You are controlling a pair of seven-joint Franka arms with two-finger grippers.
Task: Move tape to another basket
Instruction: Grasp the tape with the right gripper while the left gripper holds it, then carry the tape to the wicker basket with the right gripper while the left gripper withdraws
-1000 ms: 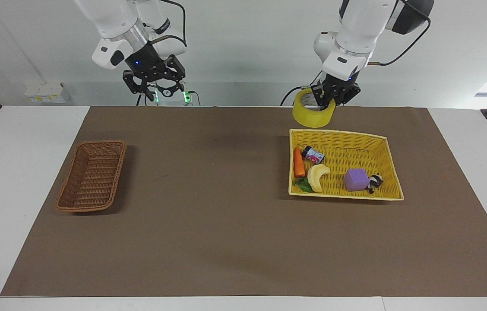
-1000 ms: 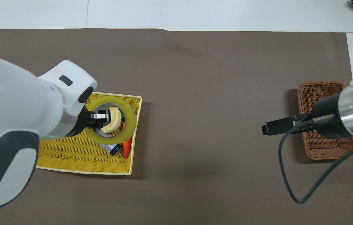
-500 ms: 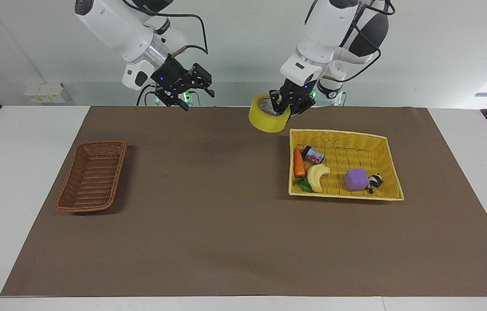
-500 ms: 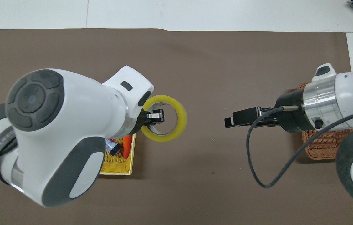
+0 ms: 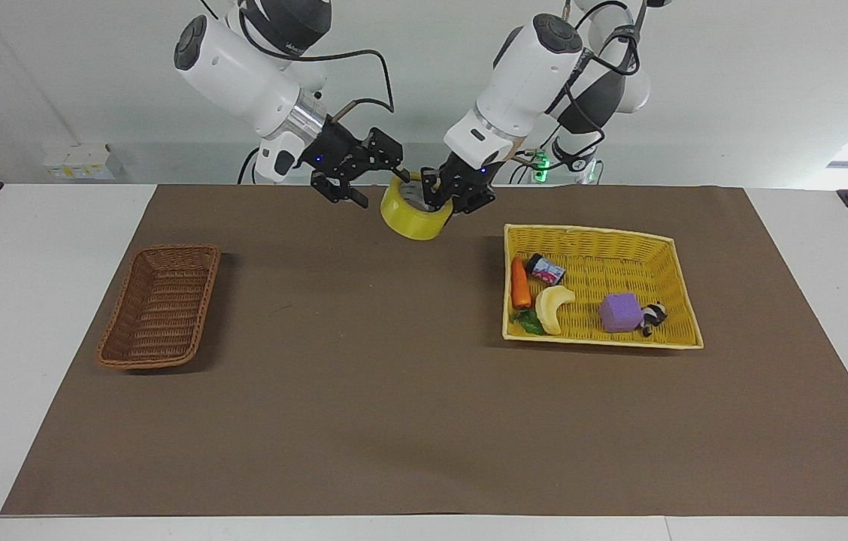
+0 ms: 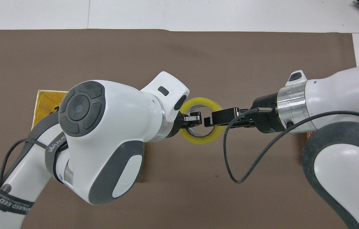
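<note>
- brown paper is spread over a white table, with a pale wall seen past the robots.
- the tape is a wide yellowish translucent roll with a pale inner core, held tilted in the air over the bare paper between the two baskets, toward the robots' edge of the table.
- the left gripper is clamped on the roll's wall, one finger inside the core and one outside, as seen in the overhead view.
- the right gripper is held with its fingers apart at the roll's other side; in the overhead view its tip lies over the ring, and whether it touches cannot be told.
- the dark-brown wicker basket sits toward the right arm's end of the table.
- the yellow woven basket sits toward the left arm's end and holds a carrot, a banana, a purple block, a small can whose label cannot be read, and a small black-and-white thing.
- writing is seen on the left arm's strap in the overhead view, too small to read whole.
</note>
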